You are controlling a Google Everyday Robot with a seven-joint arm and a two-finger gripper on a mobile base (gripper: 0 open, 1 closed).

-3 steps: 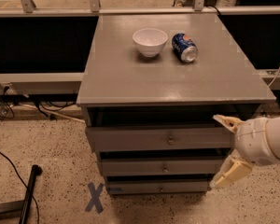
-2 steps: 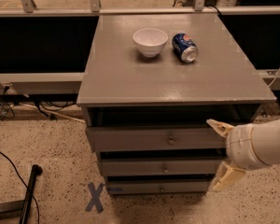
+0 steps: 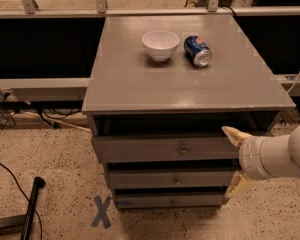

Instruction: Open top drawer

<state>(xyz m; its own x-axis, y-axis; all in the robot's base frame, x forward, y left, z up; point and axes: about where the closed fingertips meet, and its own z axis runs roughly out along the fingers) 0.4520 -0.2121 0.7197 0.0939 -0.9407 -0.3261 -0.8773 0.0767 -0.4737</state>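
The top drawer [image 3: 155, 149] is the widest gray front of a gray cabinet, just under the tabletop, with a small round metal knob [image 3: 182, 150] at its centre. It sits nearly flush, with a dark gap above it. My gripper [image 3: 229, 161] is at the right end of the drawer fronts, to the right of the knob and apart from it. It is open and empty. One cream fingertip [image 3: 232, 134] is level with the top drawer's upper edge and the other [image 3: 238, 185] is beside the middle drawer.
Two narrower drawers, the middle [image 3: 175, 180] and the bottom [image 3: 170, 202], sit below. A white bowl [image 3: 160, 44] and a blue can [image 3: 197, 50] lying on its side rest on the tabletop [image 3: 140, 84]. A blue X [image 3: 102, 211] marks the floor at lower left, with a black pole [image 3: 31, 204] and cables nearby.
My gripper has moved a little to the left, toward the right end of the drawer fronts. The drawers, bowl and can have not moved.
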